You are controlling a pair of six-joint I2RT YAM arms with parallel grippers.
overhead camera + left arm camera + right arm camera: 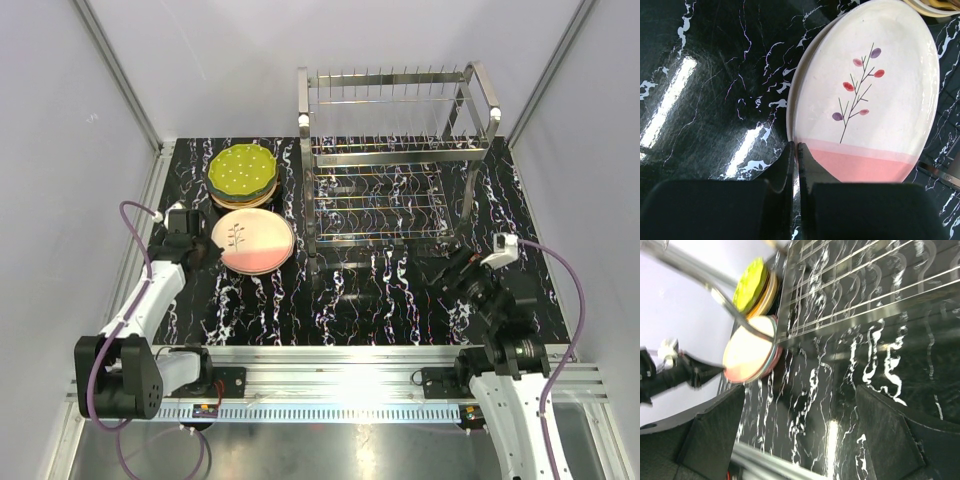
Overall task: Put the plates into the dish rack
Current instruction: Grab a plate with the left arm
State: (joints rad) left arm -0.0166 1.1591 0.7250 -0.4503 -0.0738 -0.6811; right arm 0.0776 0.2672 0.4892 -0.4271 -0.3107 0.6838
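Note:
A cream plate with a pink band and a twig drawing lies on top of a low stack of plates on the left of the table. My left gripper is shut on its near-left rim, one finger over the pink band and the other outside the edge. A second stack, topped by a green dotted plate, sits just behind. The metal wire dish rack stands at the back centre-right with nothing in it. My right gripper hovers open above the table in front of the rack's right end.
The black marbled table has white walls on three sides. An aluminium rail runs along the near edge by the arm bases. The rack's front left leg stands close to the pink plate's right edge.

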